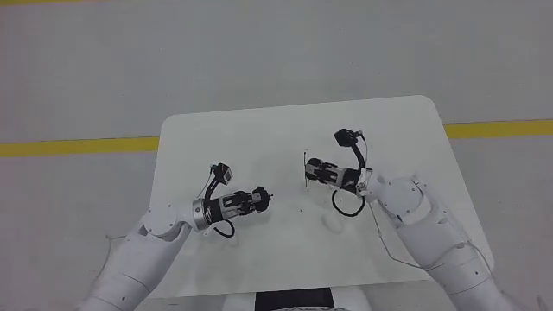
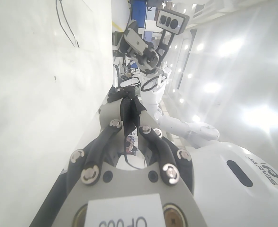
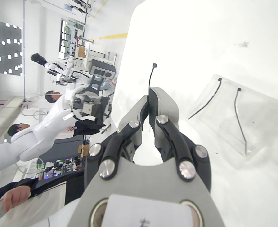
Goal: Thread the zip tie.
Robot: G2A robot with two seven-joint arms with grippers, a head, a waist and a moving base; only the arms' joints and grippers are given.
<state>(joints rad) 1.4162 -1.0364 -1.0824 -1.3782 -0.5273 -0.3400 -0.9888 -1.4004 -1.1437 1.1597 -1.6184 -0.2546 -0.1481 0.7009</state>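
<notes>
Black zip tie (image 3: 150, 76) in tightly closed right fingers (image 3: 165, 102); left fingers (image 2: 109, 115) closed, hold unclear.

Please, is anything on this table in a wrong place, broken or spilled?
Nothing looks broken or spilled. One small oddity: a pale crumb lies loose on the table, a little apart from the clear plastic tray. It belongs to nothing nearby. The zip tie stands straight in the shut right claw.
</notes>
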